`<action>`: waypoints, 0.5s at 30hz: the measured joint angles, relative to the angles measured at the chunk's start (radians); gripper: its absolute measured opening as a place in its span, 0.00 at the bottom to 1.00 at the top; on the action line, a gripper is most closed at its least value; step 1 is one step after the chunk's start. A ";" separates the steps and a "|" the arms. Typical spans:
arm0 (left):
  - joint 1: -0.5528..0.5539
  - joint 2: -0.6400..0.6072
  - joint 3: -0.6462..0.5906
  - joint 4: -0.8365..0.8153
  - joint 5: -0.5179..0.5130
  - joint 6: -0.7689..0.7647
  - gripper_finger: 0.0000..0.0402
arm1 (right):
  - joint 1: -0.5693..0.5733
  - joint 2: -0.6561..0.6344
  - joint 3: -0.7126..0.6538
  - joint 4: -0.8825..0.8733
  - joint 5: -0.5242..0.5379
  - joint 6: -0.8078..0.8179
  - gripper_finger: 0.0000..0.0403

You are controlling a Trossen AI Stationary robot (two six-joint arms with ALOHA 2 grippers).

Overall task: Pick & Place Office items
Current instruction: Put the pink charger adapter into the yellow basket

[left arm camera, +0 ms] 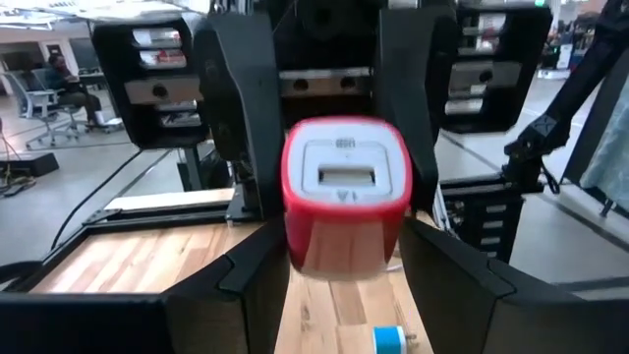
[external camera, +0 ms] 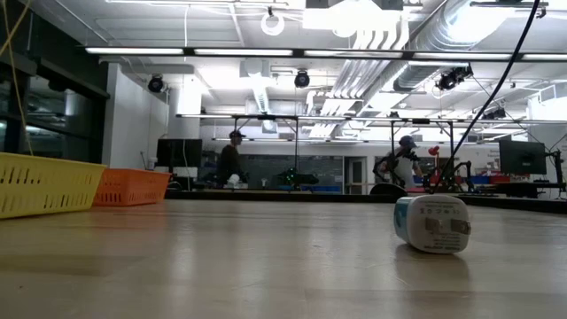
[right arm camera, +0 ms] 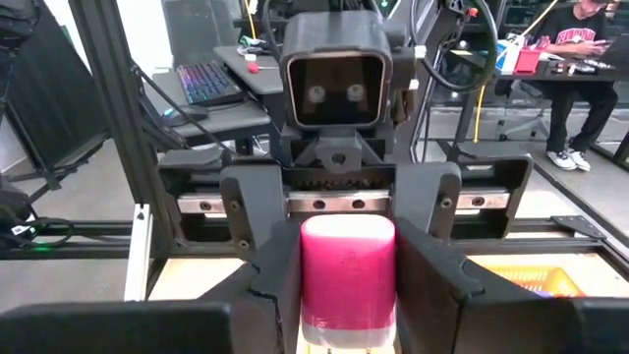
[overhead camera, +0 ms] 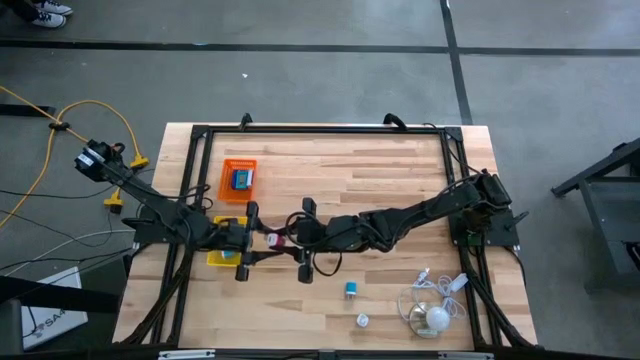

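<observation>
The right gripper [overhead camera: 283, 240] and the left gripper [overhead camera: 258, 238] meet tip to tip above the table [overhead camera: 330, 175], left of its centre and clear of the surface. Between them is one office item, a pink-and-white block [overhead camera: 272, 239].

Right gripper: its fingers [right arm camera: 280, 265] are clamped on the two sides of the pink-and-white block [right arm camera: 348, 270], with the block's white end toward the opposite arm.

Left gripper: its fingers [left arm camera: 241, 108] stand on either side of the same block [left arm camera: 346, 192], whose red-rimmed white face is turned toward the left wrist. Whether these fingers press on the block cannot be told.

The left gripper's body is high above the yellow tray [overhead camera: 218, 257] near the table's left edge. The orange tray [overhead camera: 238, 180] lies farther back along the same edge and holds a blue block [overhead camera: 241, 179].

On the front half of the table, a blue-and-white block [overhead camera: 352, 290] lies near the centre line, a small white piece [overhead camera: 363, 320] lies close to the front edge, and a white cable bundle [overhead camera: 436, 305] occupies the front right corner.

In the low view, the two trays are at the left and a white block [external camera: 431, 223] rests on the table at the right.
</observation>
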 joint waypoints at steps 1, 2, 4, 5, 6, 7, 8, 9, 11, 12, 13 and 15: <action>0.000 0.000 0.000 0.006 0.000 0.000 0.46 | 0.000 0.000 0.000 0.000 0.000 0.000 0.29; 0.000 0.000 0.000 0.010 -0.001 0.000 0.46 | 0.000 0.000 0.000 0.000 0.000 0.000 0.29; 0.000 0.000 0.000 0.016 0.000 0.000 0.46 | 0.000 0.000 0.000 0.000 0.001 0.000 0.30; 0.000 0.000 0.000 0.022 0.000 0.000 0.46 | 0.000 0.000 0.000 0.000 0.001 0.000 0.30; 0.000 0.000 0.000 0.025 0.000 0.000 0.46 | 0.000 0.000 0.000 0.000 0.001 0.000 0.29; 0.000 0.000 0.000 0.026 0.000 0.000 0.46 | 0.000 0.000 0.000 0.000 0.000 0.000 0.29; 0.000 0.000 0.000 0.026 0.000 0.000 0.46 | 0.000 0.000 0.000 0.000 0.000 0.000 0.29; 0.000 0.000 0.000 0.026 0.000 0.000 0.46 | 0.000 0.000 0.000 0.000 0.001 0.000 0.29; 0.000 0.000 0.000 0.029 0.000 0.000 0.46 | 0.000 0.000 0.000 0.000 0.000 0.000 0.29; 0.000 0.000 0.000 0.030 0.000 0.000 0.46 | 0.000 0.000 0.000 0.000 0.001 0.000 0.29; 0.000 0.000 0.000 0.030 0.000 0.000 0.46 | 0.000 0.000 0.000 0.000 0.001 0.000 0.30; 0.000 0.000 0.000 0.030 0.000 0.000 0.46 | 0.000 0.000 0.000 0.000 0.001 0.000 0.29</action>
